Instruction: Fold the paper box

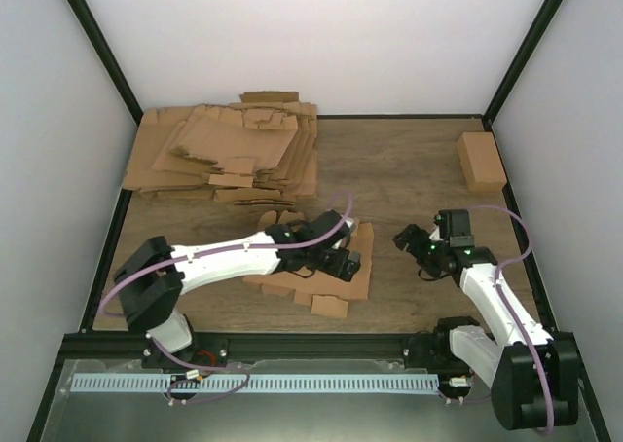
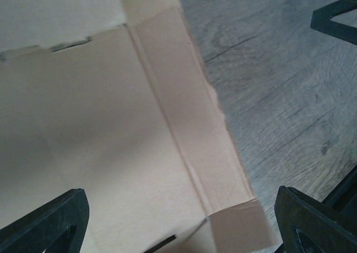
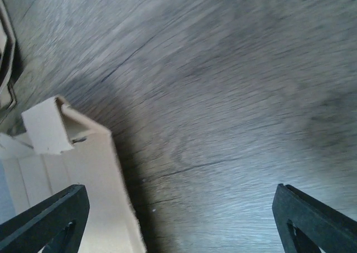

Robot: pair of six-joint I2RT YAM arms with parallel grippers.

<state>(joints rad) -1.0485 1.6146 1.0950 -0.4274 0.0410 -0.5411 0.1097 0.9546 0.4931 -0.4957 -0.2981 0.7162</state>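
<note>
Brown paper box (image 1: 358, 272) lies flat beneath your left tool (image 1: 336, 264), jaws apart; your right tool (image 1: 405, 238), likewise gaping, stands beside it.

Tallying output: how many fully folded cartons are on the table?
1: a closed brown carton in the far right corner. The paper box near the centre lies flat, unfolded. The heap of sheets at far left might hide another.

The paper box (image 1: 361, 267) is plain light brown cardboard, the same shade as the heap of sheets (image 1: 234, 150) and the small carton (image 1: 482, 160). The desk (image 1: 409, 169) is grey-brown wood grain (dark streaky lines). The left arm (image 1: 224, 257) and right arm (image 1: 496, 301) are white with black joints and lilac cables (image 1: 341, 203).
</note>
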